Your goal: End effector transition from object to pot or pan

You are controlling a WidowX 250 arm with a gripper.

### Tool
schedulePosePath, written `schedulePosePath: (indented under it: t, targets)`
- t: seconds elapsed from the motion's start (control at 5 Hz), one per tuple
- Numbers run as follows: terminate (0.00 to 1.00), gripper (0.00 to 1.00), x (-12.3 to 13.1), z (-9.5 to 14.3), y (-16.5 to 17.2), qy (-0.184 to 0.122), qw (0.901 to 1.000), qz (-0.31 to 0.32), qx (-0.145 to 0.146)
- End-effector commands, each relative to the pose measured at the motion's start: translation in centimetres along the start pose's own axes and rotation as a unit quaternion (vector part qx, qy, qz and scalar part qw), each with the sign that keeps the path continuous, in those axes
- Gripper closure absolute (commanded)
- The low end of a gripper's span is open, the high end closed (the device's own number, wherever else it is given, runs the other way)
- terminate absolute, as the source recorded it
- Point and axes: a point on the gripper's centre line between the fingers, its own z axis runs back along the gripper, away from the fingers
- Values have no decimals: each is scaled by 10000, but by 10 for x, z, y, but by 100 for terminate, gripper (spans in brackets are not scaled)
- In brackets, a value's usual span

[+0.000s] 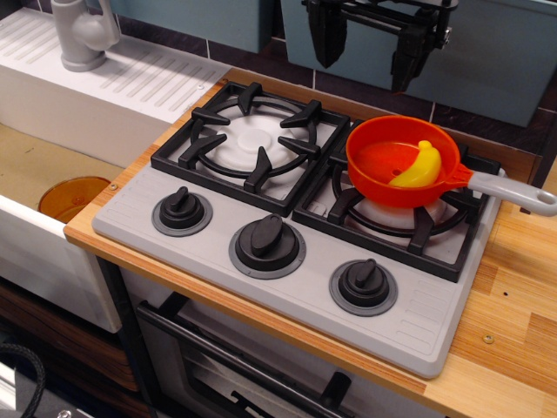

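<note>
An orange pan (396, 165) with a grey handle (513, 193) sits on the right burner of the toy stove (296, 252). A yellow banana (416, 165) lies inside the pan, against its right wall. My black gripper (364, 48) hangs at the top of the view, above and behind the pan, well clear of it. Its two fingers (327, 39) stand apart and nothing is between them.
The left burner grate (252, 139) is bare. Three black knobs (267, 242) line the stove's front. A grey faucet (83, 30) and white drainboard stand at the back left, with a sink holding an orange bowl (71, 197). The wooden counter (513, 322) extends right.
</note>
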Motion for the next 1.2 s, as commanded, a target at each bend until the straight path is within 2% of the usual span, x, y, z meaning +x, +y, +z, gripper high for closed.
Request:
schedulePosePath:
  t: [0.0, 0.6, 1.0]
  targets:
    - [0, 0, 0, 0, 0, 0, 10000, 0, 0]
    - [0, 0, 13, -23, -7, -227, 9996, 91, -160]
    - [0, 0, 11, -47, 1, -573, 9983, -52, -18]
